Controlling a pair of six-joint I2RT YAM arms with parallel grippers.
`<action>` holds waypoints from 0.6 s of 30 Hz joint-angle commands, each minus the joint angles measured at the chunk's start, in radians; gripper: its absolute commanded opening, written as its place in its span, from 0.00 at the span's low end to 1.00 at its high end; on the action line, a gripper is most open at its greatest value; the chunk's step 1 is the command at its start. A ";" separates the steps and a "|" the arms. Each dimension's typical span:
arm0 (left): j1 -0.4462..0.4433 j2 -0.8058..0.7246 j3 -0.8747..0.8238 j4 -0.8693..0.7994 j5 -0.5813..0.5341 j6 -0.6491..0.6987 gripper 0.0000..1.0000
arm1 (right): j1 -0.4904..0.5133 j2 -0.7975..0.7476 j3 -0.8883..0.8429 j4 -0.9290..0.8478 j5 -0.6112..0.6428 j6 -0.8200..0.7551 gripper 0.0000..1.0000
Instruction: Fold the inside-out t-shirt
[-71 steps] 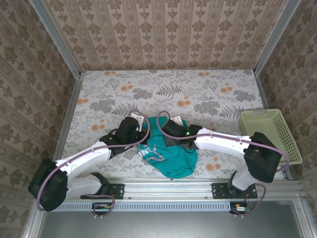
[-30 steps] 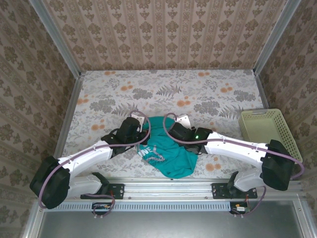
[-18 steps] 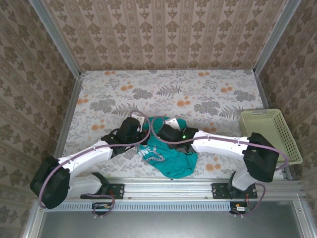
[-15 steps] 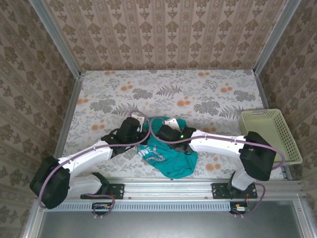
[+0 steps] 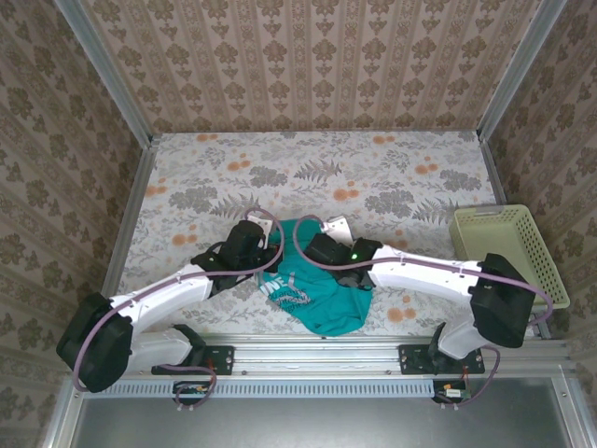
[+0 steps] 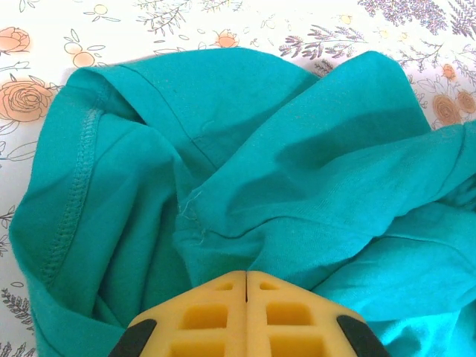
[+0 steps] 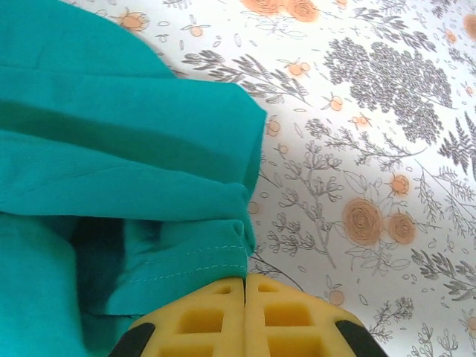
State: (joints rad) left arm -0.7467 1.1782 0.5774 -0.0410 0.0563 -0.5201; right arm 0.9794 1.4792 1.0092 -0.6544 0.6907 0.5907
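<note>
The teal t-shirt [image 5: 322, 297] lies crumpled near the table's front edge, with its white lettering showing on the left side. My left gripper [image 5: 271, 245] is at the shirt's upper left. In the left wrist view its yellow fingers [image 6: 216, 312] meet at a puckered fold of the t-shirt [image 6: 223, 171], and the left gripper [image 6: 246, 272] is shut on that fold. My right gripper [image 5: 313, 245] is at the shirt's top edge. In the right wrist view the right gripper [image 7: 245, 279] is shut on a stitched hem of the t-shirt [image 7: 178, 271].
A pale yellow basket [image 5: 510, 250] stands at the table's right edge. The flowered tablecloth [image 5: 317, 173] stretches bare behind the shirt. Metal rails [image 5: 308, 347] run along the front, and patterned walls close in the sides and back.
The right arm swung right, then left, and now sits a little right again at the shirt's top edge. The left arm stayed put and the shirt barely shifted.
</note>
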 commanded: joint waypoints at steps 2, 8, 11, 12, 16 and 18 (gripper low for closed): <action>-0.008 0.004 0.033 -0.029 -0.020 -0.012 0.00 | -0.026 -0.141 -0.087 0.051 -0.035 -0.018 0.00; 0.001 0.024 0.035 -0.036 -0.037 -0.008 0.00 | -0.126 -0.439 -0.271 0.232 -0.241 -0.064 0.00; 0.002 0.025 0.033 -0.030 -0.033 -0.006 0.00 | -0.216 -0.552 -0.340 0.276 -0.322 -0.039 0.00; 0.001 0.024 0.032 -0.025 -0.028 -0.006 0.00 | -0.242 -0.573 -0.357 0.293 -0.348 -0.024 0.00; -0.002 0.023 0.029 -0.007 -0.008 0.001 0.00 | -0.336 -0.574 -0.378 0.334 -0.419 0.051 0.00; -0.003 0.023 0.030 -0.008 -0.007 0.005 0.00 | -0.378 -0.568 -0.371 0.333 -0.430 0.079 0.00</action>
State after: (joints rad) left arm -0.7467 1.1988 0.5793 -0.0498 0.0490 -0.5232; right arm 0.6415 0.9092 0.6430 -0.3653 0.3149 0.6075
